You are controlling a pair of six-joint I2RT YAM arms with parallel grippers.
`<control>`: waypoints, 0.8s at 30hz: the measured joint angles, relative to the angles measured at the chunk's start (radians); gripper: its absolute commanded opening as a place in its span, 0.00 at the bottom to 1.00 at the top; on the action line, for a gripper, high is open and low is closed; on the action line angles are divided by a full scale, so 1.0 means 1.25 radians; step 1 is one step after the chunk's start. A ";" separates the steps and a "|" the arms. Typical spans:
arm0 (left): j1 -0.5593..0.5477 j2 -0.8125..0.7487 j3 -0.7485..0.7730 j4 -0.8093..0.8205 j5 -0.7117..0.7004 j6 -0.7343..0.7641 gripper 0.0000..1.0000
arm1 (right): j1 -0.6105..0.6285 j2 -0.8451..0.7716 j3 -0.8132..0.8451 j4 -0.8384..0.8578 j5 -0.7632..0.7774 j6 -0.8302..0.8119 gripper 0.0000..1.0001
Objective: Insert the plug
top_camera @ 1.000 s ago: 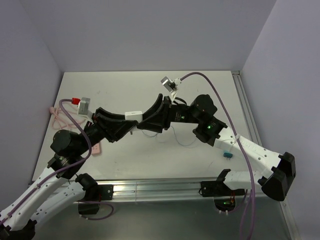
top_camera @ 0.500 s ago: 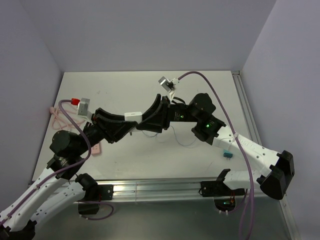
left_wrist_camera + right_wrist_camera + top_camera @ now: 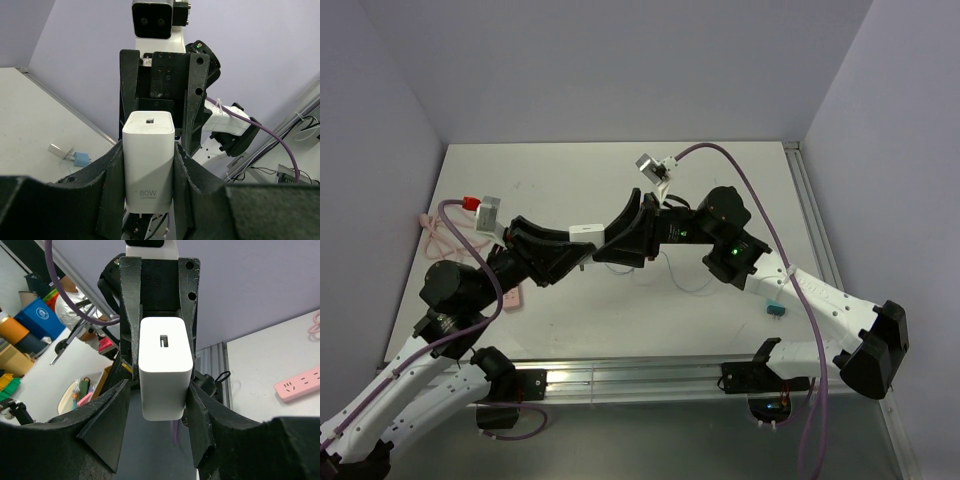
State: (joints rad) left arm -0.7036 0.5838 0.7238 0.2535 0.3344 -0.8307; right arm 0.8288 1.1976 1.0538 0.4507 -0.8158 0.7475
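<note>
A white charger block [image 3: 148, 160] marked 80W is clamped between the pads of my left gripper [image 3: 148, 146], held in the air over the table's middle [image 3: 585, 230]. Its slotted end faces up, and my right gripper's jaws stand open around the block [image 3: 165, 367]. There is a clear gap at the left finger [image 3: 112, 405], and the right finger lies close alongside. Both grippers meet nose to nose in the top view, with the right gripper [image 3: 610, 240] on the right. A thin whitish wire [image 3: 682, 283] loops on the table under the right arm. I cannot make out its plug head.
A pink socket strip [image 3: 513, 298] lies at the left, also in the right wrist view [image 3: 299, 383], with its pink cord [image 3: 433, 232] coiled further left. A small blue item [image 3: 776, 311] lies near the right arm. A metal rail [image 3: 640, 375] runs along the near edge.
The right arm has edged slightly left toward the charger block. The left arm and the block have stayed put.
</note>
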 measured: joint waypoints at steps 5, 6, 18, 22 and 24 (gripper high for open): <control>0.000 -0.005 0.000 -0.009 0.000 0.002 0.01 | 0.001 0.003 -0.001 0.002 -0.005 0.000 0.55; 0.000 -0.005 0.000 -0.011 0.000 0.002 0.01 | 0.001 0.004 -0.002 0.002 -0.005 0.000 0.55; 0.000 -0.005 0.000 -0.015 0.005 0.006 0.01 | 0.009 0.013 -0.012 -0.001 -0.006 -0.008 0.21; 0.000 -0.006 0.000 -0.016 0.006 0.005 0.01 | 0.009 0.014 -0.012 0.001 -0.006 -0.006 0.00; 0.000 -0.007 0.000 -0.019 0.006 0.005 0.24 | 0.010 0.014 -0.012 0.001 -0.006 -0.007 0.00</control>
State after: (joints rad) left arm -0.7036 0.5751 0.7242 0.2298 0.3420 -0.8238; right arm 0.8413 1.2156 1.0393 0.4515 -0.8234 0.7391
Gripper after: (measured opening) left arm 0.390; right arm 0.434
